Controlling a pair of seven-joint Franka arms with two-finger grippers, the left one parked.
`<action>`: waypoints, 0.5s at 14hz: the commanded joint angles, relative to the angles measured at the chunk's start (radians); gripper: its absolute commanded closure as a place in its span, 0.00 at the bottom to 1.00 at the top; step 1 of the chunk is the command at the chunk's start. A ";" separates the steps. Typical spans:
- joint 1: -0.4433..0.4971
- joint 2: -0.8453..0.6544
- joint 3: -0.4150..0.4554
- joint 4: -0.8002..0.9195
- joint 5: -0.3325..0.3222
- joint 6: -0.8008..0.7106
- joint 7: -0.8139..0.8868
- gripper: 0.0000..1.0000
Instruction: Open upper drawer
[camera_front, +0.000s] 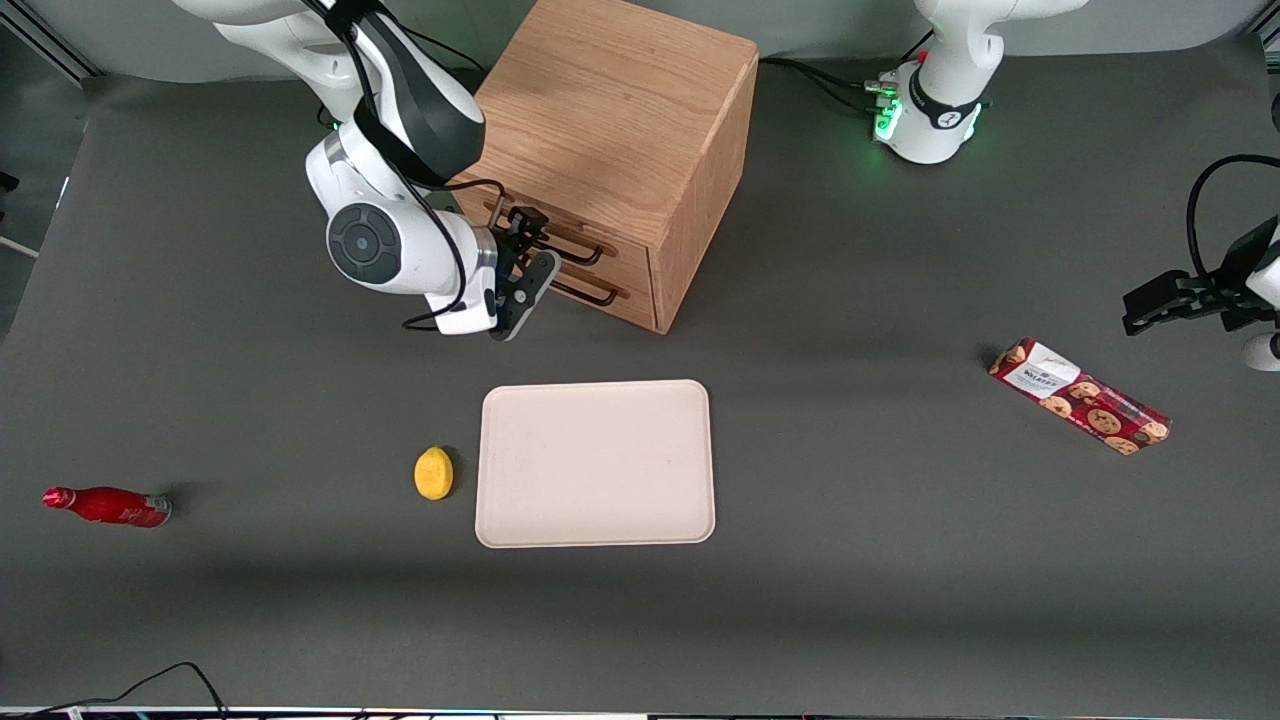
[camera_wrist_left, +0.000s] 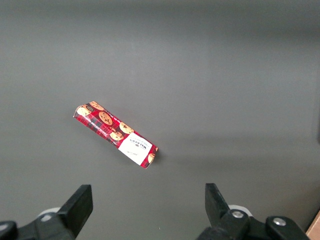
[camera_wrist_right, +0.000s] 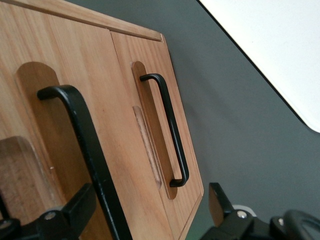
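A boxy oak cabinet (camera_front: 610, 130) stood on the dark grey counter (camera_front: 850, 560), toward the working arm's end and farther from the front camera than a pale tray (camera_front: 596, 463). Its front carried two drawers, one above the other. The upper drawer (camera_wrist_right: 60, 125) was shut, flush with the cabinet face, with a thin black wire handle (camera_wrist_right: 85, 145) standing proud over a shallow routed recess. The lower drawer (camera_wrist_right: 150, 100) had a matching handle (camera_wrist_right: 172, 130).

The drawer looked rigid and fairly light, likely to slide straight out once pulled. The handle was stiff, narrow metal, probably a little slick; the best hold seemed to be across the middle of the bar, pulling square to the cabinet front so the drawer would not bind.

The hand (camera_front: 520, 262) sat right in front of the upper drawer. Its fingers were spread wide, one finger (camera_wrist_right: 70, 212) on each side of the upper handle's bar, which ran between them. They had not closed on it, and the hand held nothing.
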 joint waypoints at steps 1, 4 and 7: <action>0.000 -0.019 0.004 -0.037 0.007 0.046 -0.007 0.00; 0.000 -0.002 0.004 -0.038 0.007 0.075 -0.007 0.00; -0.001 0.012 0.002 -0.034 -0.013 0.084 -0.007 0.00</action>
